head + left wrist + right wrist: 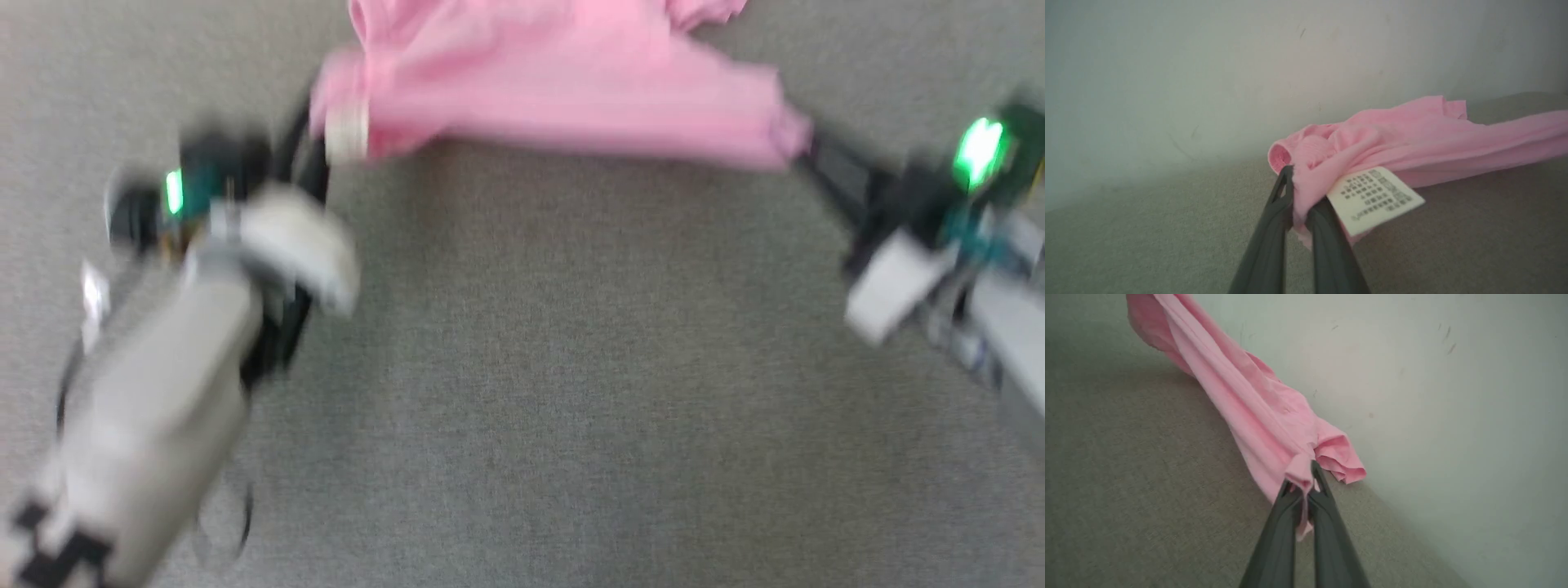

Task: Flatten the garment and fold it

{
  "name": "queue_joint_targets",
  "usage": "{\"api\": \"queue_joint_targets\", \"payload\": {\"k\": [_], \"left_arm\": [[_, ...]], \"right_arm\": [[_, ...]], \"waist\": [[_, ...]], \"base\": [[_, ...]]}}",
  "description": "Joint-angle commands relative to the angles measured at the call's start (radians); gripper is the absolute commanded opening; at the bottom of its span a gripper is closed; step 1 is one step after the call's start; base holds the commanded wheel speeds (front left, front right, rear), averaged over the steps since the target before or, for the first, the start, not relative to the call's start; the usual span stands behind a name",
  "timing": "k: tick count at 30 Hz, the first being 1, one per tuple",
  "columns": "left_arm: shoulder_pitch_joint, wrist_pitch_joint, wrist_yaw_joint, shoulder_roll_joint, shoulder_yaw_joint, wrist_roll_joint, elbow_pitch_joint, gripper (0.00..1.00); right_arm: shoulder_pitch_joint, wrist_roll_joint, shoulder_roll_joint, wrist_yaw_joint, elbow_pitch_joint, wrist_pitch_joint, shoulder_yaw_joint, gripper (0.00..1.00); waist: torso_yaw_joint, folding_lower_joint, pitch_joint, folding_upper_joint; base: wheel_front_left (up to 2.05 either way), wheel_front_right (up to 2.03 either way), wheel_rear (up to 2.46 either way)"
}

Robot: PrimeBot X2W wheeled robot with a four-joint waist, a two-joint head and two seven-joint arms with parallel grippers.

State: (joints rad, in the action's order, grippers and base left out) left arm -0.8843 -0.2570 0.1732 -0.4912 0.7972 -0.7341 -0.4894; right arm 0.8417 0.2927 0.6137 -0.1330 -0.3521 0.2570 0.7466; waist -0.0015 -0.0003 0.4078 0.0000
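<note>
The pink garment (563, 90) stretches across the top of the blurred head view, pulled between my two grippers over the grey surface. My left gripper (314, 155) is shut on its left end, beside the white tag (347, 131). In the left wrist view the dark fingers (1274, 228) pinch a bunch of the garment (1412, 139), with the printed tag (1376, 198) hanging next to them. My right gripper (804, 155) is shut on the right corner. The right wrist view has that gripper (1304, 486) clamping a fold of the garment (1257, 412), which runs away to the upper left.
A grey carpet-like surface (531, 367) lies under the cloth and both arms. A pale wall (1208, 73) rises just behind the garment, and in the right wrist view the wall (1453, 416) stands close on the right side.
</note>
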Motion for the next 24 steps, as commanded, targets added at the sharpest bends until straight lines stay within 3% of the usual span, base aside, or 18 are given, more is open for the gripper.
{"api": "queue_joint_targets", "payload": {"k": [1,7,16,24], "left_arm": [[0.082,-0.005,0.017,-0.017,-0.023,0.008,0.034,0.0],[0.399,-0.005,0.079,-0.038,-0.104,0.019,0.18,0.0],[0.731,-0.005,0.137,-0.017,-0.174,0.034,0.303,0.0],[0.849,-0.005,0.139,-0.03,-0.185,0.062,0.347,0.0]], "right_arm": [[-0.063,0.008,0.013,0.002,0.028,0.004,-0.007,0.0],[-0.344,0.018,0.045,0.002,0.125,0.005,-0.055,0.0],[-0.711,0.005,0.035,0.002,0.252,-0.041,-0.131,0.0],[-0.884,-0.016,-0.001,0.002,0.334,-0.08,-0.221,0.0]], "waist": [[-0.012,0.0003,-0.086,0.0],[-0.015,0.0003,-0.167,0.0],[-0.008,0.0003,-0.254,0.0],[0.013,0.0003,-0.297,0.0]], "base": [[0.0,0.0,0.0],[0.0,0.0,0.0],[0.0,0.0,0.0],[0.0,0.0,0.0]]}}
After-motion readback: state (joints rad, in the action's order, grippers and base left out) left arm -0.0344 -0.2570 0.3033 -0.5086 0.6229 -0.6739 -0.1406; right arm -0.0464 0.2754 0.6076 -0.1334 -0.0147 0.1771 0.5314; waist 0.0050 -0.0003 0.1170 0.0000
